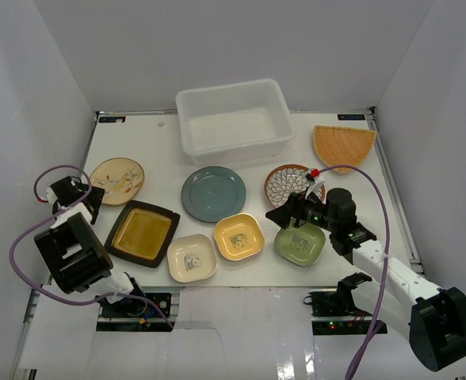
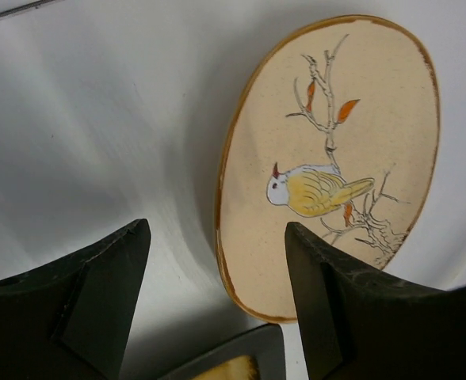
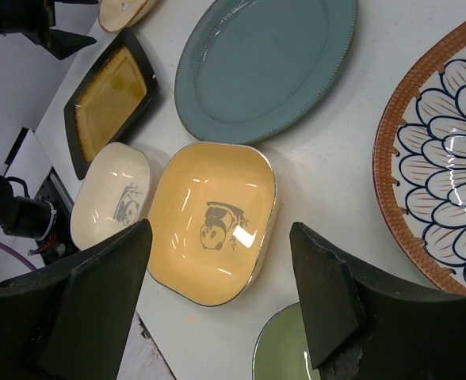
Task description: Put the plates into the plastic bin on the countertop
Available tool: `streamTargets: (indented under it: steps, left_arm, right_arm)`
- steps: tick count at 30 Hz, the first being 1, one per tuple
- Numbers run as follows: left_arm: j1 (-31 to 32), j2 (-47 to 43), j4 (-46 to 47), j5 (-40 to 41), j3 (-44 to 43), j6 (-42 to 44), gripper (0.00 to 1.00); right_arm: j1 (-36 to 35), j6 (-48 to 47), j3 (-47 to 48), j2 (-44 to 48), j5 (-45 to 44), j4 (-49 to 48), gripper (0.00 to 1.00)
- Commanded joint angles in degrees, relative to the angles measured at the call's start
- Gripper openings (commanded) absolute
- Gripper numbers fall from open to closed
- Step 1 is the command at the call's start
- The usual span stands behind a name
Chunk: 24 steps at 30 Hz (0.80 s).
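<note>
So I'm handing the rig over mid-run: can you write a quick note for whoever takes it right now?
Left claw: open, empty, over the near rim of the tan bird plate.
Right claw: open, empty, above the yellow square dish, beside the green dish.
Plastic bin: at the back of the countertop, no plate visible in it.
Also lying on the countertop: dark rectangular plate, teal plate, cream square dish, petal-patterned plate, orange fan-shaped plate.
Done: nothing binned.
Left: all eight plates.
</note>
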State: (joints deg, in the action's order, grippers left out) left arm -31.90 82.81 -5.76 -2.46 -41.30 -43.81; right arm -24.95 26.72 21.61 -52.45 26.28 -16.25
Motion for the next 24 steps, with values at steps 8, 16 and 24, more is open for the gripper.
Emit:
streamTargets:
  steps: [8, 16, 24]
  left_arm:
    - [-1.59, 12.11, 13.75, -10.37, -0.54, 0.13, 0.72]
    - [-1.59, 17.91, 18.14, -13.27, -0.98, -1.27, 0.45]
    - [-1.67, 16.52, 19.46, -15.55, -1.77, -2.24, 0.0]
  right_arm:
    - [-0.89, -1.58, -0.25, -1.43, -0.53, -2.2, 0.76]
    - [-1.59, 0.26, 0.72, -4.42, -1.5, -4.14, 0.75]
    - [-3.88, 1.4, 4.05, -6.88, -2.2, -3.88, 0.75]
